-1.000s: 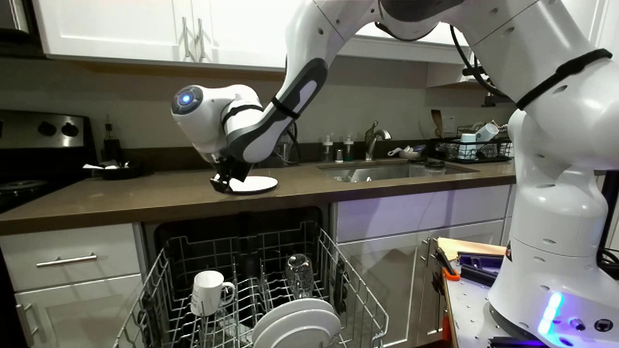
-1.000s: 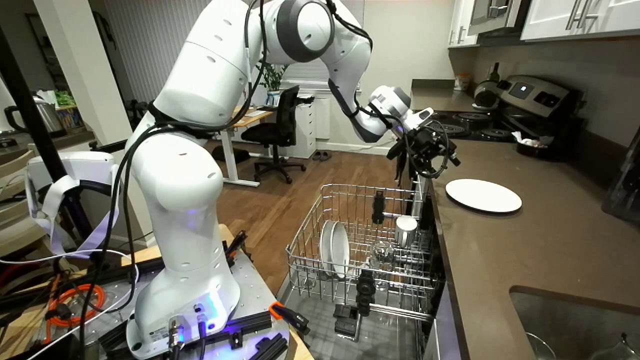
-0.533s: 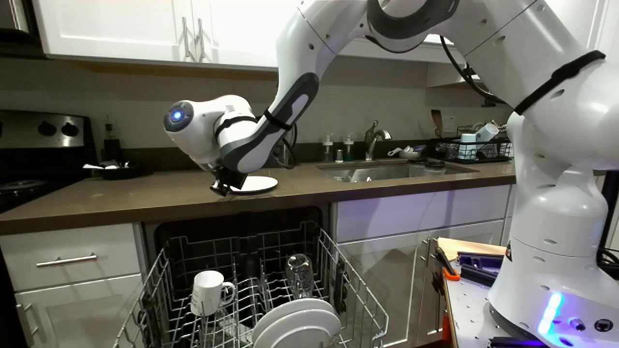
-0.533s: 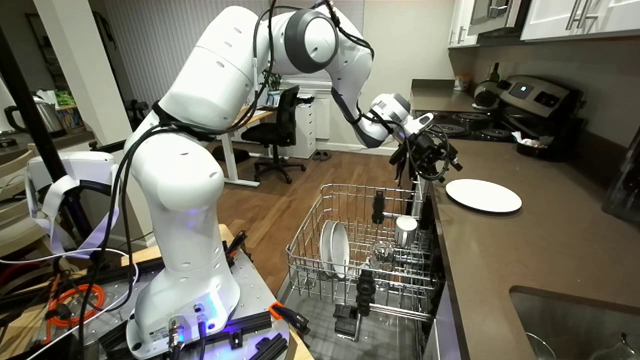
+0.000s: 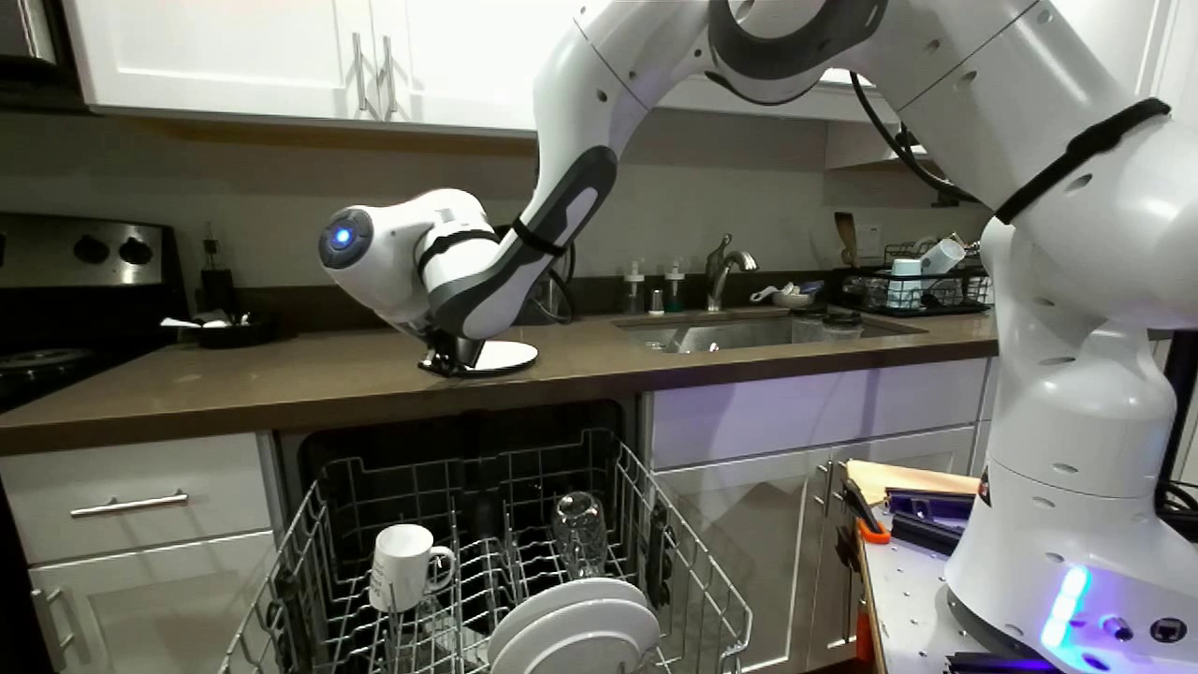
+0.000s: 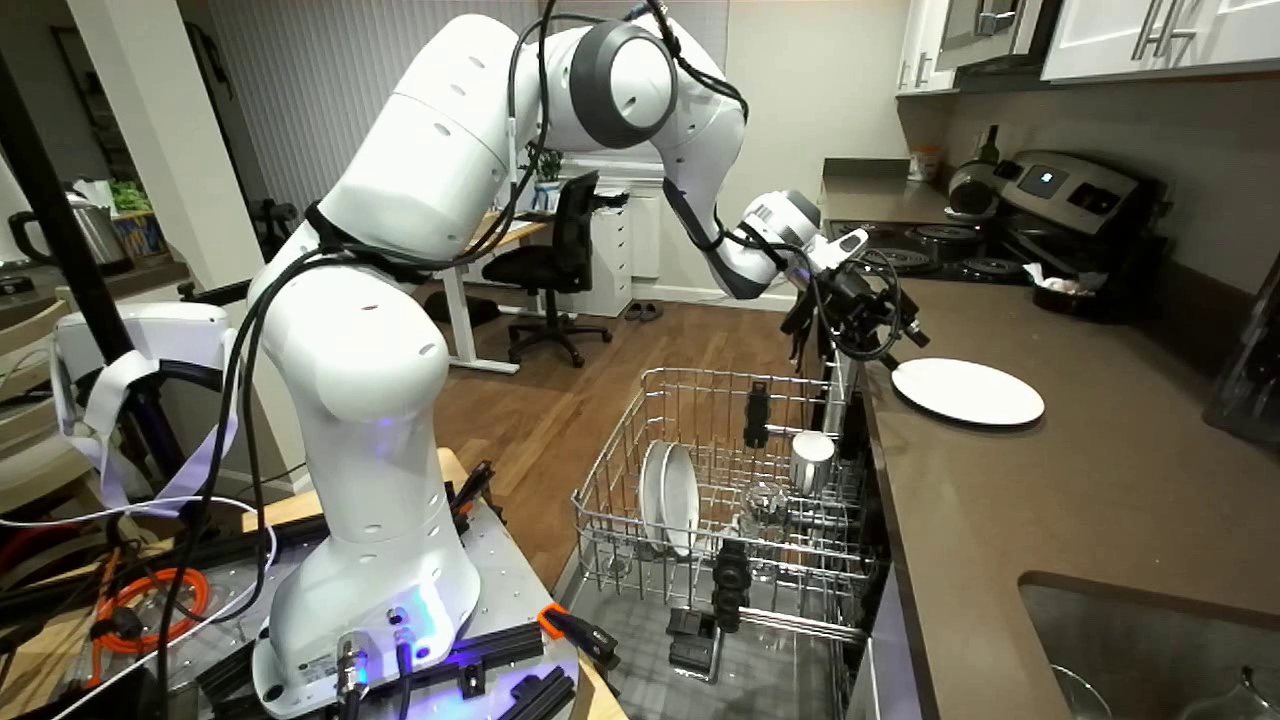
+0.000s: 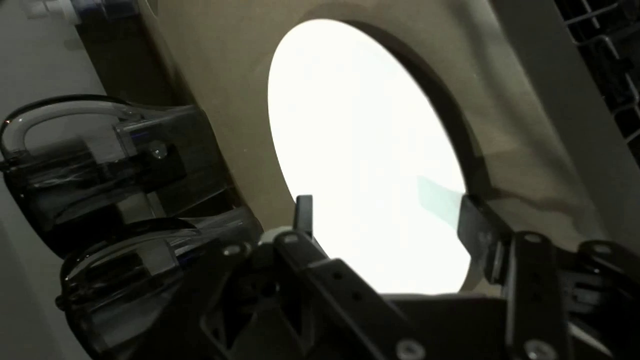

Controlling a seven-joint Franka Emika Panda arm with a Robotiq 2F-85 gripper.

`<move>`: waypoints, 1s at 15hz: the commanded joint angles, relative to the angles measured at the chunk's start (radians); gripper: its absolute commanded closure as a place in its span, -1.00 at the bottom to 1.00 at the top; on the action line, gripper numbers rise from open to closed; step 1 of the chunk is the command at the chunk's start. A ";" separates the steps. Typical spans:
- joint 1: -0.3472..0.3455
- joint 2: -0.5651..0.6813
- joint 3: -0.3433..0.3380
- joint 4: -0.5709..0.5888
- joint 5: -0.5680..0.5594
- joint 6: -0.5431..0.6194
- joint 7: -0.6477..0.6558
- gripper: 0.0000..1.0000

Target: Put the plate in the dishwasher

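1 loose plate (image 6: 967, 391) flat on counter (image 5: 309, 374), 1 gripper (image 7: 389, 217) spread at it

Closest to me: 1 dishwasher (image 5: 533, 426), rack (image 5: 484, 566) pulled out. In the rack I count 2 standing plates (image 5: 599, 622), 1 white mug (image 5: 398, 566), 1 clear glass (image 5: 580, 534) I can make out. Next, up on the counter near its front edge: the loose plate. Gripper low at its rim, 2 fingers (image 7: 481, 227) well apart; in the wrist view the plate shows between them. Whether they touch it, I can't tell. Then 2 see-through handled vessels (image 7: 115, 170), apart from the plate. Along the back: 2 soap dispensers (image 5: 634, 288), 1 faucet (image 5: 725, 271), 1 drying basket (image 5: 922, 308) with 2 pale cups (image 5: 905, 284) visible.
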 commanded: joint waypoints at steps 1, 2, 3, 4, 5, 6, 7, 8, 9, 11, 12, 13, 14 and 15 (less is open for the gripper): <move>-0.003 0.015 0.007 0.016 -0.017 -0.025 0.004 -0.99; -0.005 0.014 0.010 0.015 -0.012 -0.024 -0.001 -1.00; -0.005 0.015 0.011 0.015 -0.010 -0.023 -0.004 -1.00; -0.006 0.016 0.012 0.015 -0.008 -0.023 -0.006 -1.00; -0.007 0.019 0.012 0.016 -0.008 -0.022 -0.008 -0.97; -0.008 0.023 0.013 0.018 -0.008 -0.023 -0.014 -0.81; -0.009 0.027 0.012 0.019 -0.007 -0.023 -0.020 -0.74; -0.012 0.032 0.013 0.020 -0.006 -0.023 -0.028 -0.62; -0.017 0.036 0.015 0.022 0.001 -0.022 -0.039 -0.46; -0.030 0.042 0.023 0.027 0.020 -0.014 -0.069 -0.42; -0.036 0.044 0.026 0.032 0.027 -0.011 -0.084 -0.44; -0.047 0.042 0.033 0.032 0.040 0.000 -0.114 -0.52; -0.056 0.042 0.039 0.035 0.049 0.007 -0.140 -0.53; -0.066 0.041 0.045 0.039 0.062 0.016 -0.172 -0.58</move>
